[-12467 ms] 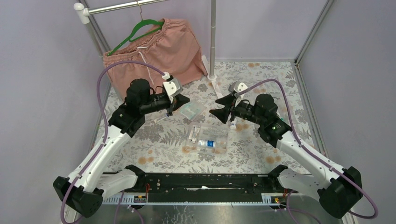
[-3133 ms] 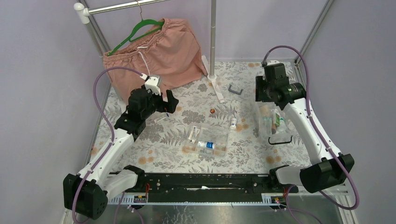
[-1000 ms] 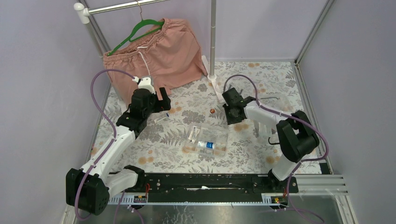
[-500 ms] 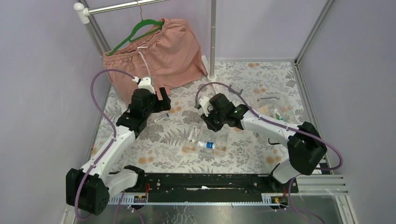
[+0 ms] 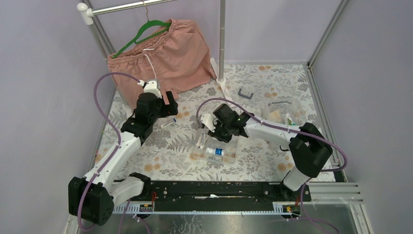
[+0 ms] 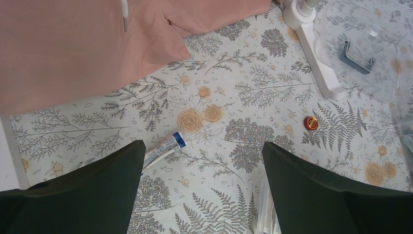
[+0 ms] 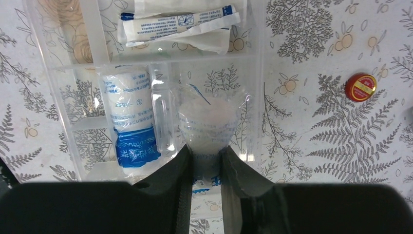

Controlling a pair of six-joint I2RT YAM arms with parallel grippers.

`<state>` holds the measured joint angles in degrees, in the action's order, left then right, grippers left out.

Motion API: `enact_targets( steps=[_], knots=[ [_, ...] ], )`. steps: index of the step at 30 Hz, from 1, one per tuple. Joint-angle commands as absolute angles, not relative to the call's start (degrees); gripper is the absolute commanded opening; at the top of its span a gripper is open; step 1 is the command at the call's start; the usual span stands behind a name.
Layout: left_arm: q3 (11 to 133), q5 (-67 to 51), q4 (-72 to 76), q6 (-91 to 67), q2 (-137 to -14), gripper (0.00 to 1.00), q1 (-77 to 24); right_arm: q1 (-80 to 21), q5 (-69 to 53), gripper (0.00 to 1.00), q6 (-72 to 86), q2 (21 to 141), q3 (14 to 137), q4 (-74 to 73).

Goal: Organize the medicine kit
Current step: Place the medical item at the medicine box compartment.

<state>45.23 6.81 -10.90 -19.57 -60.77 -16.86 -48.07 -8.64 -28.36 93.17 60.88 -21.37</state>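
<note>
A robot test cell, not a home — plain lilac walls (image 5: 48, 73) and metal frame posts (image 5: 327, 34) enclose a floral-clothed tabletop (image 5: 175, 146), clothes rail (image 5: 126, 6) along its far edge.

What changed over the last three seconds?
Right gripper swung in from the far right, took the small wrapped packet off the table and carried it left over the tray. Left gripper stayed open, roughly in place; tray and pink shorts unmoved.
</note>
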Motion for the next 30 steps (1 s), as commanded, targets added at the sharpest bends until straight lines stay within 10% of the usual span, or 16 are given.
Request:
enact_targets(
  steps=[1, 18, 30],
  knots=[
    [44.47, 8.32, -10.44, -19.16, -59.98, 0.99, -16.51, -48.88, -7.78, 0.28, -31.76, 95.28, 61.52, -21.44],
    [44.56, 9.03, -10.63, -19.16, -60.22, 0.99, -16.46, -49.47, -5.29, 0.33, -32.41, 97.34, 61.35, -18.37],
    [44.48, 9.23, -10.88, -19.16, -60.26, 0.99, -16.51, -49.61, -3.58, 0.56, -32.84, 94.49, 61.19, -17.41]
  ],
)
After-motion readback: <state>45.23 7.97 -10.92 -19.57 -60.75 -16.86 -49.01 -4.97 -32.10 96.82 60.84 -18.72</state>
